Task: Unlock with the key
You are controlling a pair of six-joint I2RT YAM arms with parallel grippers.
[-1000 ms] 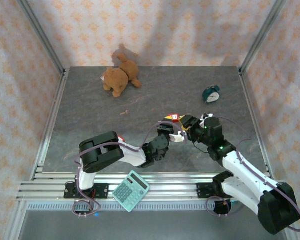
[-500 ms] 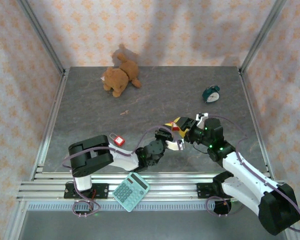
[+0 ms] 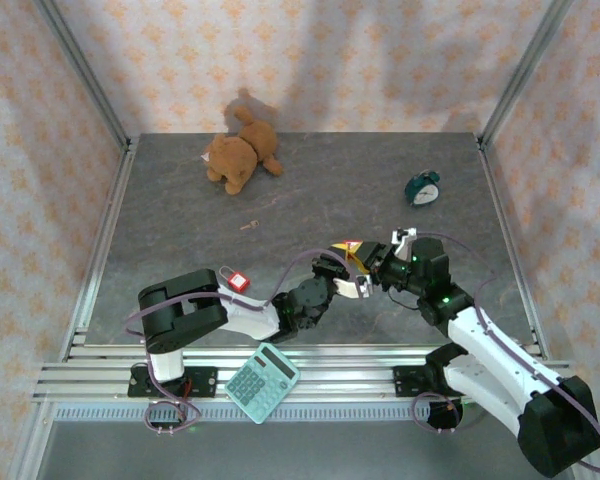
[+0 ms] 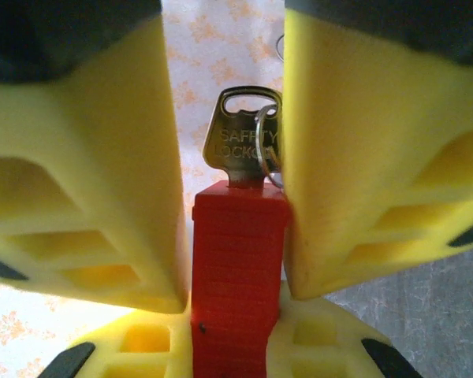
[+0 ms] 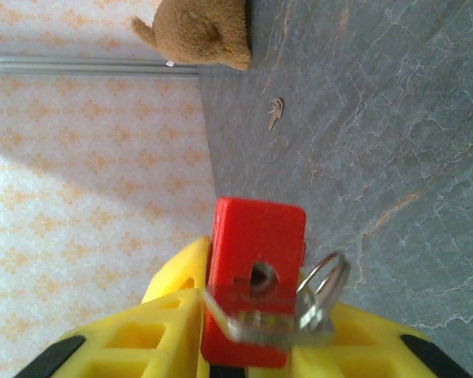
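Hardly any room is left between the two tools. The left tool (image 3: 351,286) and the right tool (image 3: 376,267) are set tip to tip above the counter (image 3: 180,220). The gap between the right tool's fingers (image 4: 102,181) is taken up by the key (image 4: 240,142) and the red padlock (image 4: 238,268). Beyond the tools, a wide bare stretch of counter is found. Farther off, the way is barred by a teddy bear (image 3: 240,158) to the left and an alarm clock (image 3: 423,187) to the right. Behind the left tool, a second padlock (image 3: 238,282) is laid beside its arm, and a calculator (image 3: 263,381) is laid on the near rails.
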